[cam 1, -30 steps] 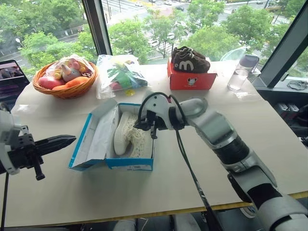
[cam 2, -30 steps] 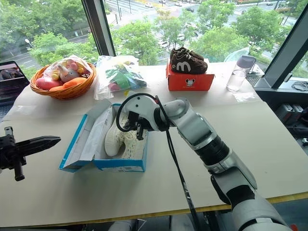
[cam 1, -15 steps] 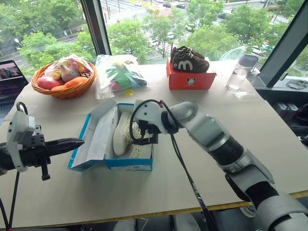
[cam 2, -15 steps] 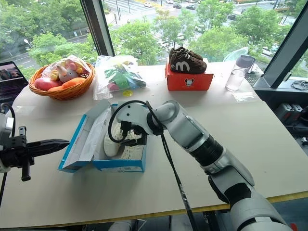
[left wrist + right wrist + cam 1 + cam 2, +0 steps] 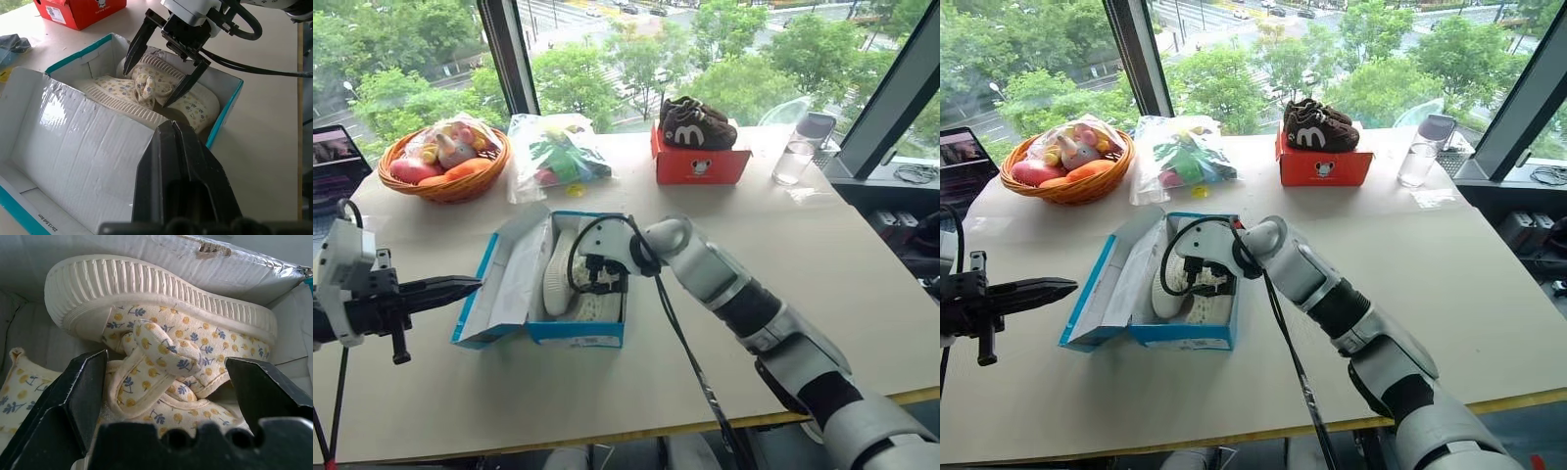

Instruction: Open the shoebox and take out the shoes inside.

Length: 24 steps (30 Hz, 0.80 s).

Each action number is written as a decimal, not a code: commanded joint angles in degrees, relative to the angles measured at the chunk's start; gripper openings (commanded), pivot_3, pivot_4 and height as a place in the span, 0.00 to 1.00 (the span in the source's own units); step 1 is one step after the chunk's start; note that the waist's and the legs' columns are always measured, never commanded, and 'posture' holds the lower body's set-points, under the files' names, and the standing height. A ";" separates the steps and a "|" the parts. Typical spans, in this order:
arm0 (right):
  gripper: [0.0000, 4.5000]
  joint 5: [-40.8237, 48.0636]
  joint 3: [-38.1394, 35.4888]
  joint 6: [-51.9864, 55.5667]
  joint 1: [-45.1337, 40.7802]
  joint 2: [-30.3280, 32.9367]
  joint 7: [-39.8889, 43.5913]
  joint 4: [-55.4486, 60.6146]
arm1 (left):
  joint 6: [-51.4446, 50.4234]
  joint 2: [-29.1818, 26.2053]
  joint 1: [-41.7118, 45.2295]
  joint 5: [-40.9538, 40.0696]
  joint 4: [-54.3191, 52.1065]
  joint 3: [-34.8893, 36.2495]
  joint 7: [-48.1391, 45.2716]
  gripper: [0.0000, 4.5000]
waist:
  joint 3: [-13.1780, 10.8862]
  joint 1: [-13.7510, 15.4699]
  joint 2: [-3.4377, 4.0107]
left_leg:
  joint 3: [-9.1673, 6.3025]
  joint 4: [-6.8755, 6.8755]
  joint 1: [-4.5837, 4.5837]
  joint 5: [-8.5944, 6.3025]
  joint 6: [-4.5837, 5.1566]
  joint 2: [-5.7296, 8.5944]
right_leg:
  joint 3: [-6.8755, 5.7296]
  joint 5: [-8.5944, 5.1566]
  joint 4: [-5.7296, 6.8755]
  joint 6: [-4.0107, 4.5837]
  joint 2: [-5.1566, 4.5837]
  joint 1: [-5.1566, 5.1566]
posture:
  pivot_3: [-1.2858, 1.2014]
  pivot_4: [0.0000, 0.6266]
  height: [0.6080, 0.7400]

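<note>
Left wrist view: right hand (image 5: 163, 78) down inside the open shoebox (image 5: 222, 110), fingers spread wide either side of the knotted bow on the nearer of the 2 shoes (image 5: 149, 88), nothing gripped yet. Left hand (image 5: 460, 287) pinched shut and empty, hovering just beside the lid end of the shoebox.

Step in hand, judged from this: closing on 1 shoe for the lift. Best done by sinking a little further so both pads bracket the upper around the bow, not the bow alone, which looks soft and likely to slip or stretch. Then closing firmly, lifting straight up clear of the box wall before swinging aside to the worktop (image 5: 724, 225). Worth watching for the second shoe dragging along, since the pair lies touching, and for the light cardboard tipping if a finger catches the wall.

Shoebox: bright blue outside, white inside, lid folded flat open toward the robot's left, sitting mid-worktop. Shoes: cream fabric with small yellow and blue flower print, ribbed pale soles, lying on their sides, packed close together in the tray.
</note>
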<state>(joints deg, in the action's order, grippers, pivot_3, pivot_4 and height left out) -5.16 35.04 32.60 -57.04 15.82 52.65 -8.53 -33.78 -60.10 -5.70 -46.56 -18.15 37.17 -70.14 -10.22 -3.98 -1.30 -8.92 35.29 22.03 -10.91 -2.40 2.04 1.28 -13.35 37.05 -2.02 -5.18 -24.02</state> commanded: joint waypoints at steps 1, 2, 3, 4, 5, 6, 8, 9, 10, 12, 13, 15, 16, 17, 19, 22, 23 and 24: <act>0.99 -2.43 3.33 -0.01 4.24 0.13 0.47 -2.35 | 0.92 0.78 1.25 -0.16 -1.58 0.54 1.04 0.00 | 0.22 -0.01 -0.11 | 0.02 -0.05 -0.06 0.00 0.00 -0.01 | 0.01 -0.01 0.00 0.01 0.00 0.02 | 0.52 0.24 1.00; 0.99 -2.86 3.34 -0.11 4.52 0.08 0.48 -2.54 | 1.13 1.00 1.61 -0.14 -1.61 0.39 1.25 0.00 | 0.37 -0.01 -0.20 | 0.04 -0.11 -0.15 0.00 0.00 -0.02 | 0.02 -0.02 0.00 0.03 0.00 0.06 | 0.52 0.24 1.00; 0.99 -2.97 3.24 0.03 5.02 -0.04 0.62 -2.73 | 2.13 2.25 2.76 -0.25 -1.53 0.10 2.19 0.00 | 0.47 -0.01 -0.26 | 0.05 -0.17 -0.23 0.00 0.00 -0.04 | 0.03 -0.04 0.00 0.06 0.01 0.11 | 0.52 0.24 1.00; 0.99 -3.03 3.10 0.14 5.37 -0.17 0.77 -2.83 | 2.81 3.16 3.56 -0.34 -1.46 -0.09 2.87 0.00 | 0.58 0.01 -0.26 | 0.06 -0.24 -0.28 0.00 0.00 -0.06 | 0.03 -0.05 0.00 0.08 0.03 0.12 | 0.52 0.24 1.00; 0.99 -3.18 3.00 0.18 5.74 -0.29 0.88 -3.01 | 2.95 4.43 4.46 -0.88 -1.00 -0.52 3.70 0.00 | 0.63 0.05 -0.30 | 0.06 -0.28 -0.35 0.00 0.00 -0.09 | 0.03 -0.06 -0.01 0.10 0.05 0.18 | 0.52 0.24 1.00; 0.99 -3.31 2.89 0.28 6.10 -0.41 1.06 -3.15 | 3.02 5.48 4.70 -0.98 -0.56 -1.09 3.94 0.00 | 0.65 0.09 -0.32 | 0.06 -0.29 -0.47 0.00 0.00 -0.09 | 0.02 -0.08 -0.01 0.11 0.05 0.32 | 0.52 0.24 1.00; 0.99 -3.44 2.63 0.43 6.54 -0.59 1.62 -3.01 | 3.20 6.71 4.03 -0.15 -0.19 -2.28 3.56 0.00 | 0.68 0.08 -0.33 | 0.06 -0.37 -0.89 -0.03 -0.04 -0.09 | 0.02 -0.10 -0.12 0.11 0.05 0.80 | 0.52 0.24 1.00; 0.94 -3.50 2.49 0.49 6.70 -0.62 1.88 -2.77 | 3.38 7.25 3.60 0.22 -0.16 -2.86 3.41 0.00 | 0.70 0.08 -0.35 | 0.06 -0.37 -0.96 -0.06 -0.09 -0.10 | 0.02 -0.13 -0.15 0.11 0.05 0.91 | 0.52 0.24 1.00; 0.88 -3.50 2.34 0.59 6.80 -0.64 2.18 -2.53 | 3.63 7.77 3.12 0.67 -0.03 -3.66 3.42 0.00 | 0.71 0.07 -0.36 | 0.06 -0.36 -0.97 -0.07 -0.10 -0.10 | 0.02 -0.15 -0.16 0.11 0.04 0.92 | 0.52 0.24 1.00; 0.75 -3.50 2.06 0.76 6.95 -0.71 2.62 -2.21 | 3.91 8.85 2.70 0.92 0.19 -4.79 3.57 0.00 | 0.73 0.07 -0.35 | 0.06 -0.37 -0.97 -0.07 -0.11 -0.10 | 0.02 -0.16 -0.17 0.11 0.04 0.92 | 0.52 0.24 1.00; 0.66 -3.49 1.93 0.78 7.01 -0.78 2.85 -2.15 | 4.32 9.55 2.65 1.31 0.31 -5.57 3.81 0.00 | 0.73 0.08 -0.35 | 0.06 -0.37 -0.96 -0.08 -0.12 -0.11 | 0.02 -0.16 -0.17 0.11 0.06 0.90 | 0.52 0.24 1.00; 0.51 -3.64 1.73 0.78 7.16 -0.99 3.12 -2.13 | 5.75 11.61 2.73 2.56 0.28 -7.45 4.73 0.00 | 0.75 0.14 -0.34 | 0.05 -0.38 -0.96 -0.08 -0.12 -0.12 | 0.01 -0.16 -0.17 0.11 0.07 0.90 | 0.52 0.24 1.00; 0.45 -3.73 1.60 0.81 7.23 -1.11 3.23 -2.15 | 5.80 12.32 2.94 2.61 0.20 -7.98 5.24 0.00 | 0.76 0.17 -0.35 | 0.05 -0.37 -0.96 -0.08 -0.12 -0.12 | 0.02 -0.16 -0.16 0.11 0.07 0.90 | 0.52 0.24 1.00; 0.37 -3.81 1.50 0.81 7.32 -1.18 3.37 -2.10 | 5.65 13.01 2.98 2.29 -0.29 -8.54 5.51 0.00 | 0.76 0.18 -0.35 | 0.05 -0.38 -0.96 -0.08 -0.12 -0.13 | 0.01 -0.16 -0.17 0.11 0.07 0.90 | 0.52 0.24 1.00; 0.23 -3.96 1.29 0.79 7.46 -1.29 3.59 -2.07 | 5.58 13.85 3.02 2.27 -1.14 -9.51 5.98 0.00 | 0.77 0.17 -0.37 | 0.05 -0.37 -0.96 -0.08 -0.12 -0.13 | 0.01 -0.16 -0.17 0.11 0.07 0.90 | 0.52 0.24 1.00; 0.01 -4.07 1.12 0.77 7.53 -1.28 4.08 -1.94 | 5.34 14.61 3.50 1.34 -1.76 -10.08 6.84 0.00 | 0.77 0.17 -0.37 | 0.05 -0.39 -0.96 -0.08 -0.12 -0.13 | 0.01 -0.16 -0.17 0.12 0.08 0.89 | 0.52 0.24 1.00; 0.00 -4.09 0.92 0.85 7.49 -1.34 4.13 -1.85 | 5.26 14.90 3.78 0.88 -1.99 -10.11 7.16 0.00 | 0.77 0.16 -0.37 | 0.05 -0.39 -0.96 -0.08 -0.12 -0.13 | 0.01 -0.17 -0.17 0.12 0.08 0.89 | 0.52 0.24 1.00; 0.00 -4.12 0.78 0.89 7.42 -1.38 4.22 -1.80 | 5.21 15.13 4.03 0.53 -2.16 -10.12 7.49 0.00 | 0.77 0.16 -0.37 | 0.05 -0.38 -0.96 -0.08 -0.12 -0.13 | 0.01 -0.17 -0.17 0.12 0.07 0.89 | 0.52 0.24 1.00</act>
<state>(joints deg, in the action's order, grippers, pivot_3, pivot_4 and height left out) -9.48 33.12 32.11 -52.68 14.77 54.97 -8.21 -28.97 -45.20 -2.72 -44.48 -18.26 26.40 -63.41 -9.45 -3.83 -1.67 -8.87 34.90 21.07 -10.99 -2.52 1.90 1.30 -13.52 36.88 -1.90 -5.10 -23.12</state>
